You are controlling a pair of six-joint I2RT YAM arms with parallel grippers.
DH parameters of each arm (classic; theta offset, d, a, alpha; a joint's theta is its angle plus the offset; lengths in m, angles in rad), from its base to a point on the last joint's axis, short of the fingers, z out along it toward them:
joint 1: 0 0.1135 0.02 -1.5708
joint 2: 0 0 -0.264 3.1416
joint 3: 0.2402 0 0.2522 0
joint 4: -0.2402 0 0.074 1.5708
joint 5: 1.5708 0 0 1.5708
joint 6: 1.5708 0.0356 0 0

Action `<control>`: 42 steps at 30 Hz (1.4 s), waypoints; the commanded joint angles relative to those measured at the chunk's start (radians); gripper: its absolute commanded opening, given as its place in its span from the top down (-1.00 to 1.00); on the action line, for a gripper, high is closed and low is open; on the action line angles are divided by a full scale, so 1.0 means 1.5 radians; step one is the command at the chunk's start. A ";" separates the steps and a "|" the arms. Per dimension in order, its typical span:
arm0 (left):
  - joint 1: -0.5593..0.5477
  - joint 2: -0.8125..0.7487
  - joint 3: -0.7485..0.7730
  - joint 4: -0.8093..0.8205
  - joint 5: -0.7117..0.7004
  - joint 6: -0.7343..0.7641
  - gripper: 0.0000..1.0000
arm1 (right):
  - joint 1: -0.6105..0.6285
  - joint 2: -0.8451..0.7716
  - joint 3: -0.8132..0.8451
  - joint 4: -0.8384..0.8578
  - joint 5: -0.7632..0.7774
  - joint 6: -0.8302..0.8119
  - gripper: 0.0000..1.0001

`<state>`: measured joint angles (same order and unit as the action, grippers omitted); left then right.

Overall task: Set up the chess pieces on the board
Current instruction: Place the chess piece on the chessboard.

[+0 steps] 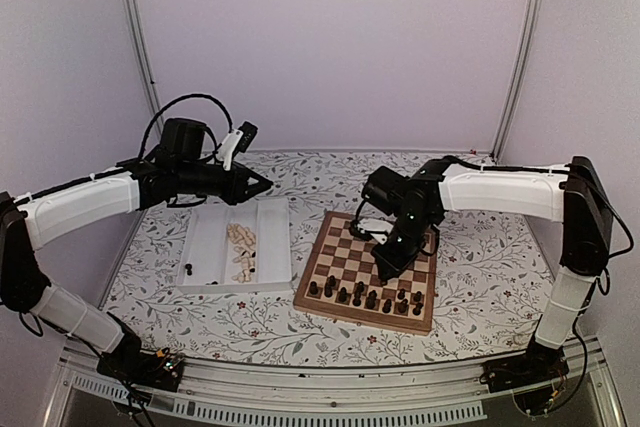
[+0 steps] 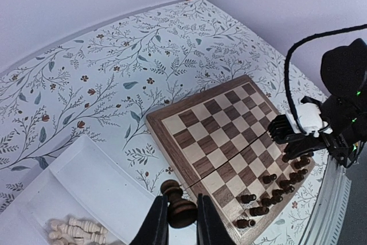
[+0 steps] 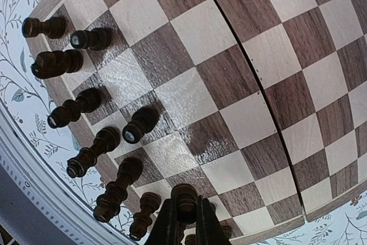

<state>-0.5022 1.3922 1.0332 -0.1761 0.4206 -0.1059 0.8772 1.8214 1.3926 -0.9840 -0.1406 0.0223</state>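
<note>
The board (image 1: 350, 247) lies right of centre, with several dark chess pieces (image 1: 370, 297) standing in its two near rows. My right gripper (image 1: 385, 269) hangs low over those rows, shut on a dark piece (image 3: 184, 192) that it holds above the board. My left gripper (image 1: 262, 184) is held high above the tray's far end. In the left wrist view it (image 2: 182, 202) is shut on a dark pawn (image 2: 172, 190), seen over the board's left edge (image 2: 172, 153). Pale chess pieces (image 1: 241, 252) lie in the tray.
A white three-compartment tray (image 1: 215, 237) sits left of the board; two dark pieces (image 1: 190, 269) lie in its left compartment. The flowered cloth (image 1: 470, 257) covers the table. White walls close the back and sides.
</note>
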 commanded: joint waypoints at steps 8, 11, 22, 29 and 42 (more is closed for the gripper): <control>0.009 0.007 0.002 0.009 -0.002 0.000 0.89 | 0.004 -0.010 -0.051 0.015 -0.006 -0.005 0.94; 0.011 0.010 0.002 0.009 -0.001 0.000 0.89 | 0.003 -0.008 -0.060 0.023 -0.011 -0.004 0.93; 0.012 0.015 0.004 0.007 0.003 -0.002 0.89 | 0.003 -0.006 -0.064 0.042 -0.032 -0.001 0.88; 0.012 0.014 0.004 0.006 0.005 -0.002 0.89 | 0.004 0.002 -0.067 0.041 -0.025 0.000 0.86; 0.012 0.019 0.005 0.006 0.008 -0.003 0.89 | 0.003 0.003 -0.068 0.043 -0.010 -0.001 0.81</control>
<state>-0.4969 1.4036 1.0332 -0.1772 0.4194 -0.1059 0.8772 1.8214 1.3010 -0.9333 -0.1699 0.0219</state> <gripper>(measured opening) 0.155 0.084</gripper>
